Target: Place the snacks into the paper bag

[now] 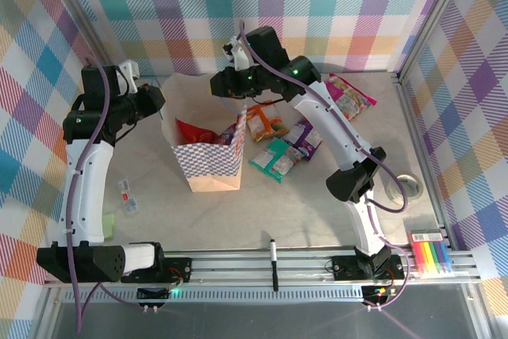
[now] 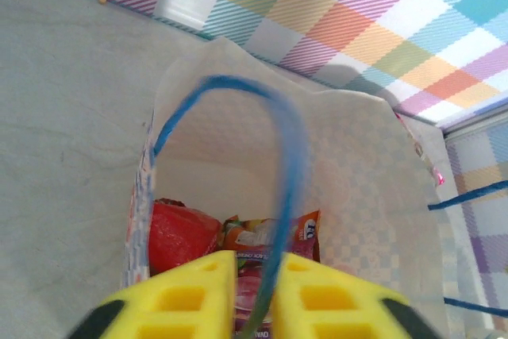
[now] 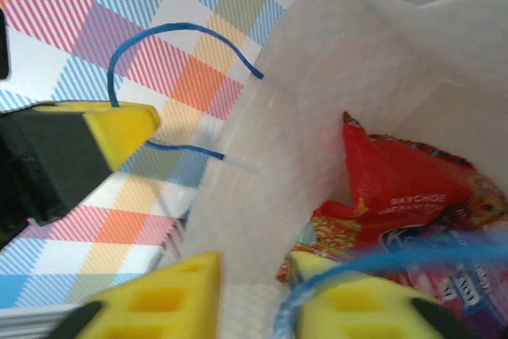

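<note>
Left to right: the left end effector (image 1: 155,99) sits at the left rim of the paper bag (image 1: 208,160), its jaws narrowly parted with a blue cord handle (image 2: 290,156) running loosely through the gap. The bag stands upright on the bench (image 1: 317,212), mouth upward, a red packet (image 1: 193,131) already inside on end. The right end effector (image 1: 225,85) hangs over the right side of the bag's mouth, jaws apart at the other blue cord handle, clamping nothing. Right of the bag, flat on the bench, lie an orange packet (image 1: 266,123), a teal packet (image 1: 274,160), a purple packet (image 1: 305,139) and, well apart near the back wall, a pink packet (image 1: 351,94). The teal, purple and pink packets have their long axes diagonal to the bench edge. Judged as handling: the packets are light, crinkly and slippery with crushable contents, best pinched at a sealed end seam. The bag is soft and would buckle under side load.
</note>
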